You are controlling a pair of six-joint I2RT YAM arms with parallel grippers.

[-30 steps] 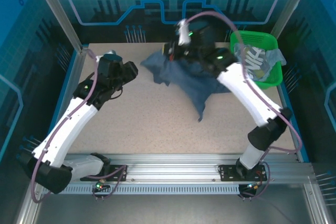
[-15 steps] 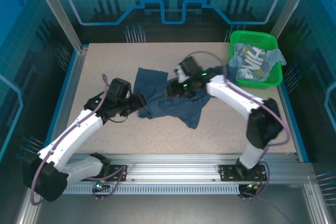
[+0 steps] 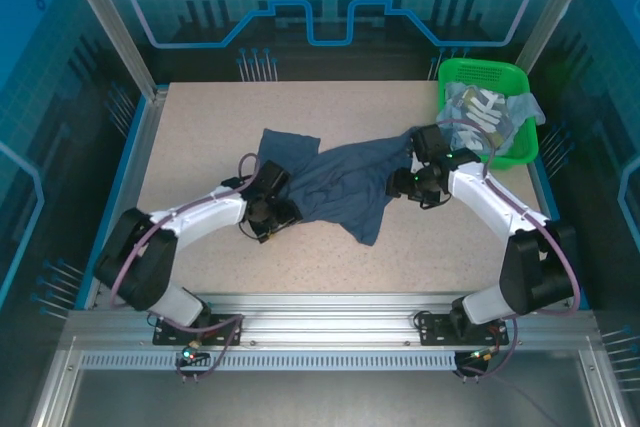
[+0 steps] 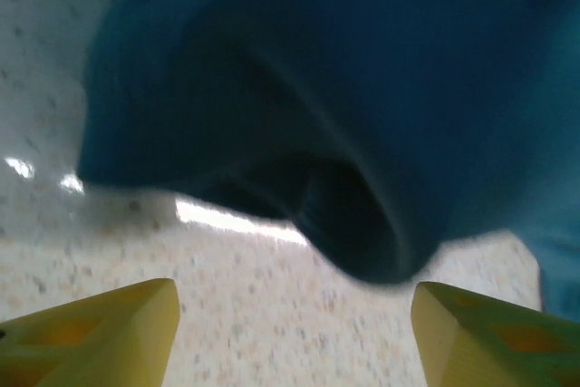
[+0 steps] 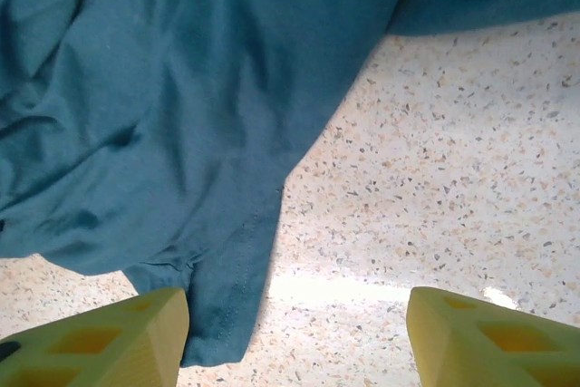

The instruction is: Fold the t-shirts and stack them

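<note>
You are hovering both arms at the crumpled slate-blue t-shirt [image 3: 345,187] lying mid-way across the table [image 3: 200,127]. The left gripper [image 3: 280,215] and right gripper [image 3: 402,187] are gaping wide, gripping nothing. Closing here is risking a pinch through bunched layers, tightening the wrinkles.

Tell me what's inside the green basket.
A crumpled grey-blue shirt with white lettering lies in the green basket, with pale light-blue fabric at its right edge. Anything beneath them is covered.

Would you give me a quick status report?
Left gripper open, right gripper open. Blue shirt rumpled on table between them. Other shirts in basket.
</note>
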